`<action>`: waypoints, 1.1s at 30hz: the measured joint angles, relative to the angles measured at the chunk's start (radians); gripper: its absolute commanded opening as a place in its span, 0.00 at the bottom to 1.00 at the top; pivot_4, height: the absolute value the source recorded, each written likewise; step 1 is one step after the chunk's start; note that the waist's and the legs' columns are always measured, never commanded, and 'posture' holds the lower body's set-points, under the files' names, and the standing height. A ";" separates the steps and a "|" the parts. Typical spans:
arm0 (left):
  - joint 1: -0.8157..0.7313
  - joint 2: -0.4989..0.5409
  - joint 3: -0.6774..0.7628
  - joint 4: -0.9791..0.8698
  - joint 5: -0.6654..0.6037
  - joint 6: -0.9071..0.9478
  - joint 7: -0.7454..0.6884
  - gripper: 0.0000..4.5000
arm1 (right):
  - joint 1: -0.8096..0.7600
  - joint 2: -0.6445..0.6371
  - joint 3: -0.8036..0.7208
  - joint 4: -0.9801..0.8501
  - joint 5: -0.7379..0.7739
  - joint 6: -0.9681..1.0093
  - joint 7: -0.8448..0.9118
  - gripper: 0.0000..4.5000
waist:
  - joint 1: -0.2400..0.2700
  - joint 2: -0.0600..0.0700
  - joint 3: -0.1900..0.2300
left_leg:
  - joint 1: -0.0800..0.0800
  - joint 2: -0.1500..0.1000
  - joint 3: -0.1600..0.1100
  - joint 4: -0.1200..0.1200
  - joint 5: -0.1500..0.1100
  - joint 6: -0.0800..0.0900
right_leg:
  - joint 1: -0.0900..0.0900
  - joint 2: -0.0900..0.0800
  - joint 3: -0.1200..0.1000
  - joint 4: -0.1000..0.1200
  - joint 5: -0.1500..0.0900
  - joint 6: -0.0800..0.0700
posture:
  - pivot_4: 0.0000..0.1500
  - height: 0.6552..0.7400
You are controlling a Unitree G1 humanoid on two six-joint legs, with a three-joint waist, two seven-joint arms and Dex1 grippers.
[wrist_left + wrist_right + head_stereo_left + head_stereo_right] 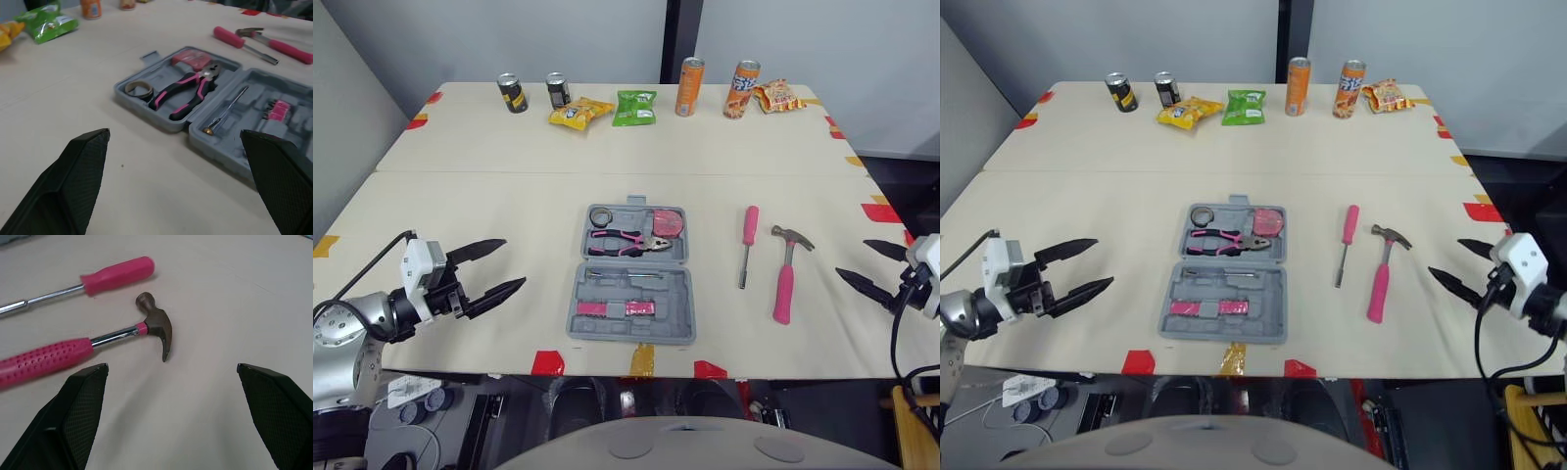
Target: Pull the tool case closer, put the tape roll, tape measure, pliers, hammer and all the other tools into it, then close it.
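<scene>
Table [489, 196]: pale top with red and yellow tape marks along its edges. Tool case [671, 304]: grey, lying open and flat at the middle of the table, close to the near edge. Its far half holds 3 items: tape roll [601, 215] at the left, pliers [628, 242] with pink and black handles in the middle, and pink tape measure [666, 224] at the right. Its near half holds a thin metal shaft [622, 278] and a pink bit strip [615, 308]. Screwdriver [749, 230]: on the table just right of the case, pink handle far, shaft near. Hammer [784, 289]: right of the screwdriver and apart from it, head far, pink handle near. Left gripper [514, 262]: at the near left of the table, well apart from the case, fingers pointing right, jaws wide and holding nothing. Right gripper [853, 258]: at the near right edge, fingers pointing left toward the hammer without touching it, jaws wide and holding nothing. Far edge, left to right: 2 dark cans [512, 93], yellow snack bag [579, 112], green snack bag [635, 108], 2 orange cans [689, 86], and 1 more snack bag [777, 96].
</scene>
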 measured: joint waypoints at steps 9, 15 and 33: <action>-0.107 0.071 -0.097 -0.154 -0.068 0.112 -0.121 1.00 | -0.442 -0.148 0.327 0.252 -0.287 -0.379 0.196 0.99 | -0.001 0.001 0.001 | -0.001 0.001 0.004 0.003 0.000 0.000 | -0.002 0.000 0.000 0.004 -0.001 -0.001 | 1.00 1.00; -0.133 0.088 -0.145 -0.277 -0.102 0.181 -0.134 1.00 | -0.708 -0.147 0.551 0.387 -0.476 -0.631 0.299 0.99 | -0.003 0.002 0.004 | -0.005 0.003 0.006 0.009 -0.001 0.001 | -0.005 0.000 0.000 0.009 -0.002 -0.003 | 1.00 1.00; -0.128 0.109 -0.124 -0.342 -0.216 0.255 -0.207 1.00 | -1.071 0.005 0.988 0.610 -1.016 -0.890 0.008 0.99 | -0.001 0.003 0.009 | -0.017 0.007 0.008 0.017 0.002 -0.005 | -0.012 0.002 -0.003 0.016 -0.003 -0.005 | 1.00 1.00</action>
